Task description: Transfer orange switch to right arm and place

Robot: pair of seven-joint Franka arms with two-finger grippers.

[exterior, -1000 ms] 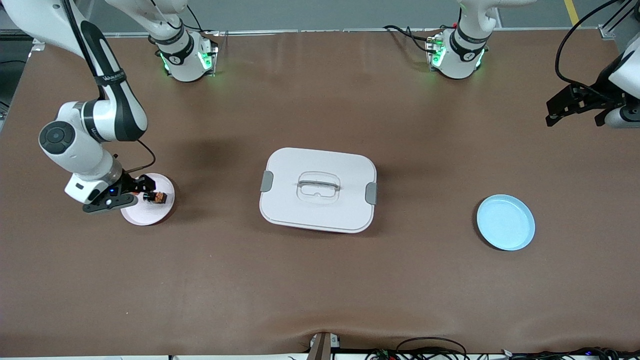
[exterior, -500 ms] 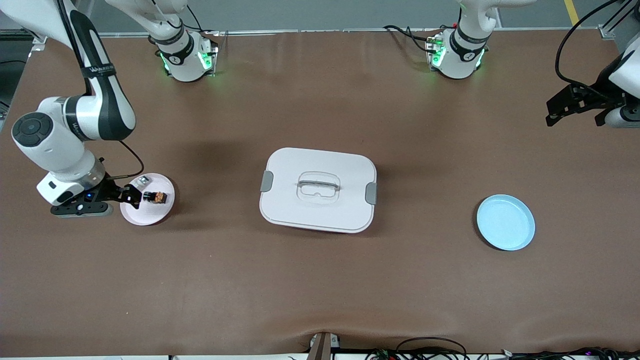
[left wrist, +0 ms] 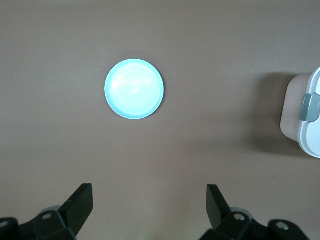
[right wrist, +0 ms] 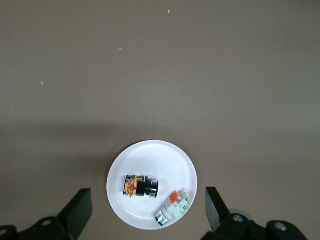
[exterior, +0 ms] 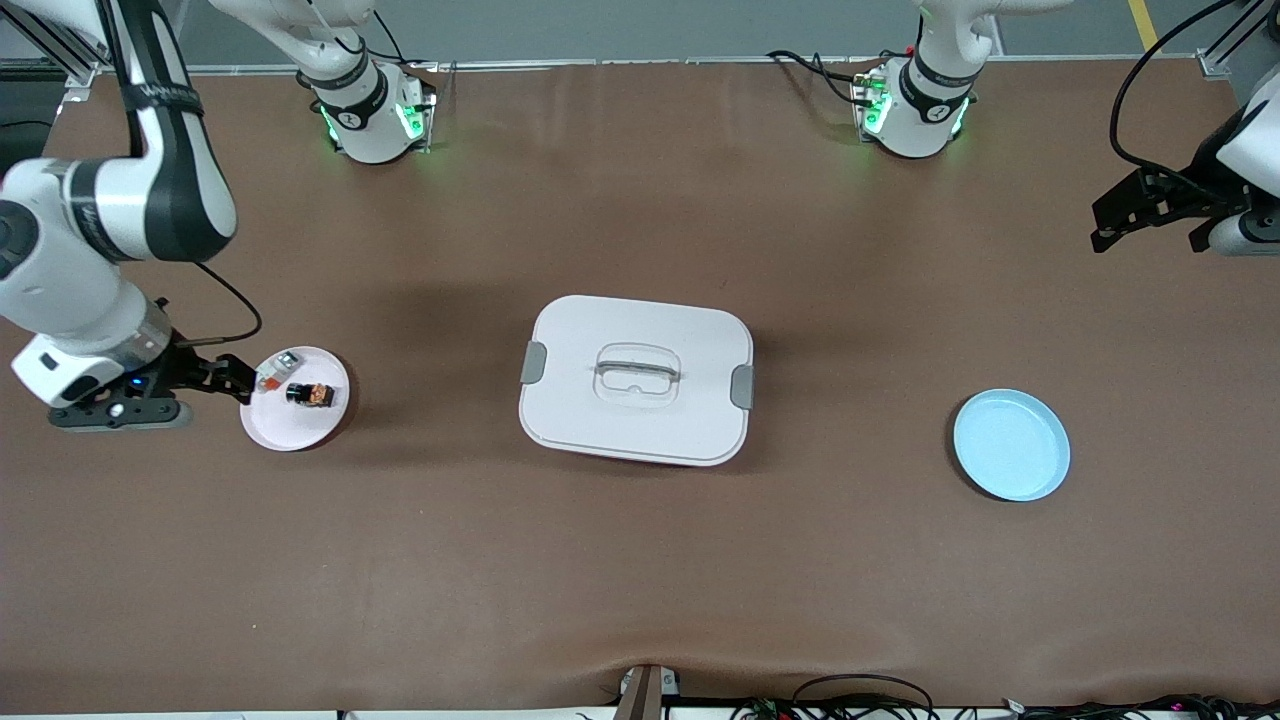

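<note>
In the front view the left arm is cut by the picture's edge beside the blue plate's end of the surface, so only its wrist and the left gripper show. The right arm is cut at the edge beside the pink plate. The orange switch on that plate is too small there for its parts to be made out. In the left wrist view the white box is cut off, one grey latch showing, and the fingers are cut at their roots. The right gripper's fingers are likewise cut in the right wrist view.
</note>
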